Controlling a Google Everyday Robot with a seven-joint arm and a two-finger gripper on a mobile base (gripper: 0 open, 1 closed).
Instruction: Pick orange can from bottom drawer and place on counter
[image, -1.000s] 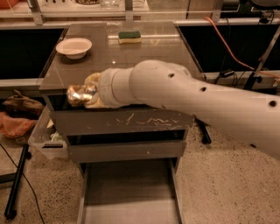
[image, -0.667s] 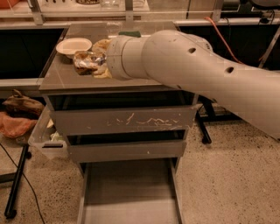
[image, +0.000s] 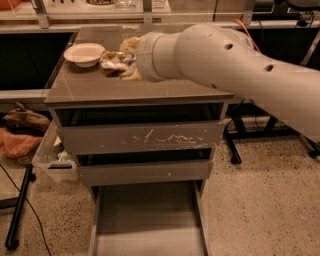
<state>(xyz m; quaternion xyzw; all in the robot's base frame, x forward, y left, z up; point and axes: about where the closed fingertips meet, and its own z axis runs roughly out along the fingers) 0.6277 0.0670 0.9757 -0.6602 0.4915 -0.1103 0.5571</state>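
My gripper (image: 121, 60) is at the end of the large white arm that reaches in from the right, and it is over the counter (image: 95, 89). It is shut on the orange can (image: 111, 62), a crinkled shiny can held between the two yellowish fingers (image: 131, 74). The can is right of the white bowl; I cannot tell whether it touches the counter top. The bottom drawer (image: 147, 222) is pulled open below, and its grey floor is bare.
A white bowl (image: 84, 54) stands on the counter's back left, close to the can. The scratched-front drawer (image: 140, 137) and the middle drawer (image: 142, 171) are slightly open. A clear plastic bin (image: 50, 161), a brown bag (image: 25, 120) and a black stand (image: 17, 220) are left of the cabinet.
My gripper has carried the can up from in front of the cabinet's upper left edge and back over the counter, to beside the bowl.
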